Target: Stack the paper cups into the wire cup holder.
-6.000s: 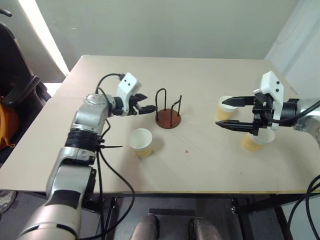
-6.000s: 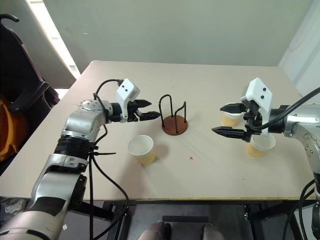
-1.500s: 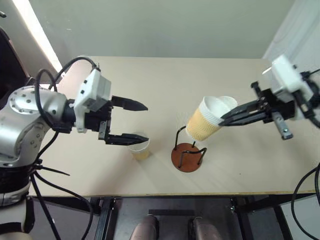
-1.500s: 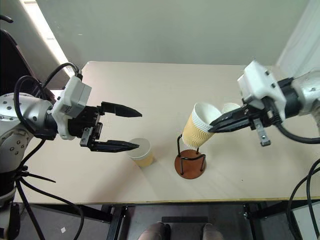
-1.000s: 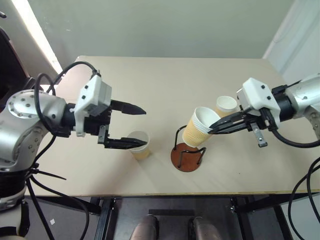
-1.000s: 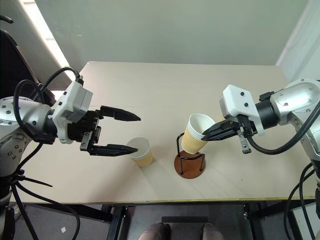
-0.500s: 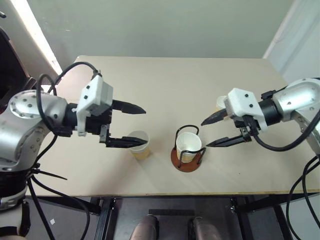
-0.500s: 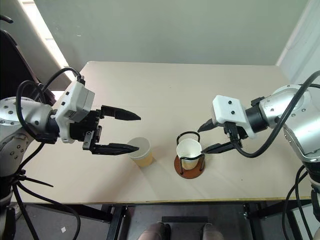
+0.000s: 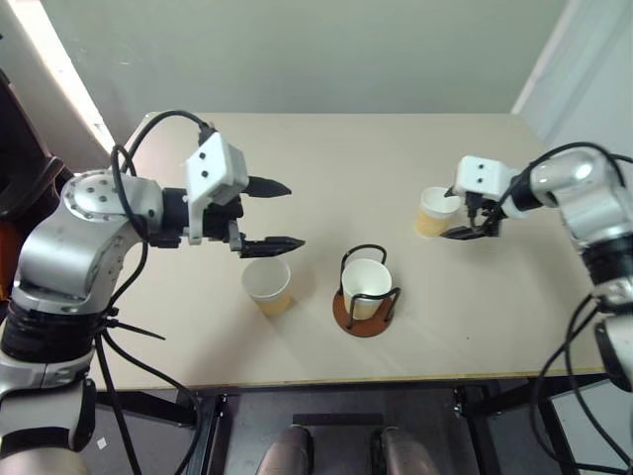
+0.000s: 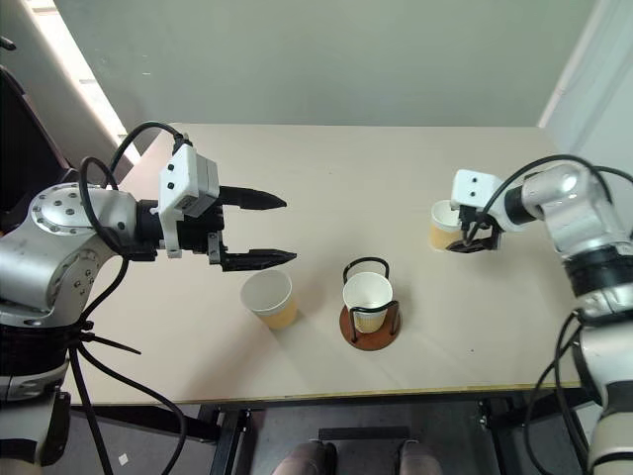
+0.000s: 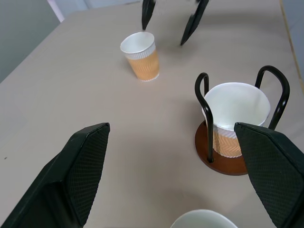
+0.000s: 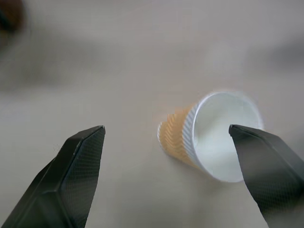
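Note:
The wire cup holder (image 9: pixel 364 319) stands at the table's middle front with one paper cup (image 9: pixel 367 282) upright inside its loops. A second paper cup (image 9: pixel 267 285) stands to its left, just below and in front of my left gripper (image 9: pixel 294 214), which hovers open and empty. The third paper cup (image 9: pixel 433 211) stands at the right. My right gripper (image 12: pixel 167 129) is open and empty, its fingertips (image 11: pixel 189 34) just short of that cup (image 12: pixel 216 135), pointing down at it. The left wrist view shows the holder's cup (image 11: pixel 240 107) and the far cup (image 11: pixel 141 54).
The tan table (image 9: pixel 326 148) has bare surface behind the holder and between the cups. Its front edge (image 9: pixel 346 379) runs close below the holder. A grey wall stands behind the table.
My right gripper opened and left its cup in the wire holder, then swung right and away to the cup at the right. My left gripper edged forward, still open.

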Controlling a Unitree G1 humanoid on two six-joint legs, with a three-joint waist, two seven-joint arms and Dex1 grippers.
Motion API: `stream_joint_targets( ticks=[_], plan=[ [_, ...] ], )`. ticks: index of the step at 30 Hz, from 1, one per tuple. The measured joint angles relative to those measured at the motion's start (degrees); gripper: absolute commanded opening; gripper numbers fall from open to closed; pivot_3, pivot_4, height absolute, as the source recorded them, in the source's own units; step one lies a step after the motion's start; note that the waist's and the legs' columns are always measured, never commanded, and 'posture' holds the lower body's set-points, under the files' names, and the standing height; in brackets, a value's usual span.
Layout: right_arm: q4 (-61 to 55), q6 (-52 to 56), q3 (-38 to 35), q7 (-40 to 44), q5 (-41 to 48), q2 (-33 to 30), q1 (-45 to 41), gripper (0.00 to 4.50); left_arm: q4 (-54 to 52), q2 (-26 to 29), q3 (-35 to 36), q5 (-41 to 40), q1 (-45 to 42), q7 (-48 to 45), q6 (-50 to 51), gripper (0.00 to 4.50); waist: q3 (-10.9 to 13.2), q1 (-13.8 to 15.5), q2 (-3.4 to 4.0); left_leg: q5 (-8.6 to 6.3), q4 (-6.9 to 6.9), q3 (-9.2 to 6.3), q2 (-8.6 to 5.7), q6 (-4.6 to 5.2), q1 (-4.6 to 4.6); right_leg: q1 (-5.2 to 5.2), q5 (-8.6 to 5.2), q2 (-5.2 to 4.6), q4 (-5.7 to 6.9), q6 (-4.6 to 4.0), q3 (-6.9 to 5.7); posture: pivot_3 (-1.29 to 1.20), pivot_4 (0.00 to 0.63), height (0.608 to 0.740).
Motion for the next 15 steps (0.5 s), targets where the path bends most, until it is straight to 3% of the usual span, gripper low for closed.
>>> stream_joint_targets(
  ticks=[8,15],
  plan=[
    [15.12,-7.76,0.51,-2.57,-5.56,5.24,-2.96,4.33,-3.10,1.70,1.08,-0.61,2.38,0.29,1.58,4.50,0.00,0.22,0.00,-0.14,0.04,0.03,-0.02,-0.22,-0.12,-0.01,-0.04,-0.02,-0.11,-0.07,-0.01,0.00,0.150,0.740],
    [19.50,-10.73,0.45,-2.88,-7.69,6.15,-4.31,2.10,-5.05,2.75,2.68,-1.86,3.25,0.67,3.49,4.50,0.01,0.25,0.01,-0.17,0.04,0.03,-0.01,-0.28,-0.08,-0.01,-0.07,-0.02,-0.05,-0.11,-0.01,0.00,0.150,0.740]
  ],
)
